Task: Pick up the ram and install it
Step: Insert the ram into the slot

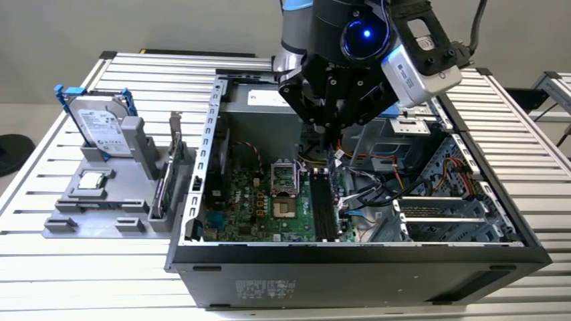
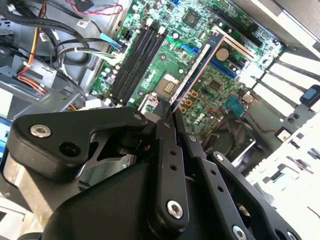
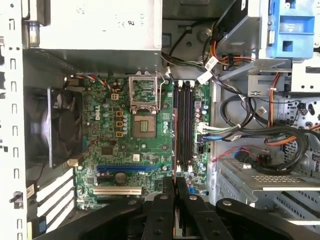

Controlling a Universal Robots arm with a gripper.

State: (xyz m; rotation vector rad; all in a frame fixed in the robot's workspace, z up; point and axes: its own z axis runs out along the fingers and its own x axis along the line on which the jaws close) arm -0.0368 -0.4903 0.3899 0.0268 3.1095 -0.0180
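My gripper (image 1: 319, 137) reaches down into the open computer case (image 1: 357, 267), above the motherboard. In the second wrist view its black fingers (image 2: 165, 135) are shut on the ram (image 2: 197, 67), a thin stick seen edge-on with a row of gold contacts, which juts out past the fingertips over the board. In the first wrist view the ram (image 3: 174, 140) is a thin line running from the gripper (image 3: 175, 182) along the edge of the black memory slots (image 3: 185, 130). It hangs above the slots (image 2: 137, 55), not seated in any of them.
A grey fixture (image 1: 89, 221) at the exterior view's left holds a hard drive (image 1: 98, 124), a small square chip (image 1: 92, 179) and an upright card (image 1: 170, 174). Inside the case are the CPU socket (image 3: 145, 127), a fan (image 3: 55, 125) and cable bundles (image 3: 260, 140) beside the slots.
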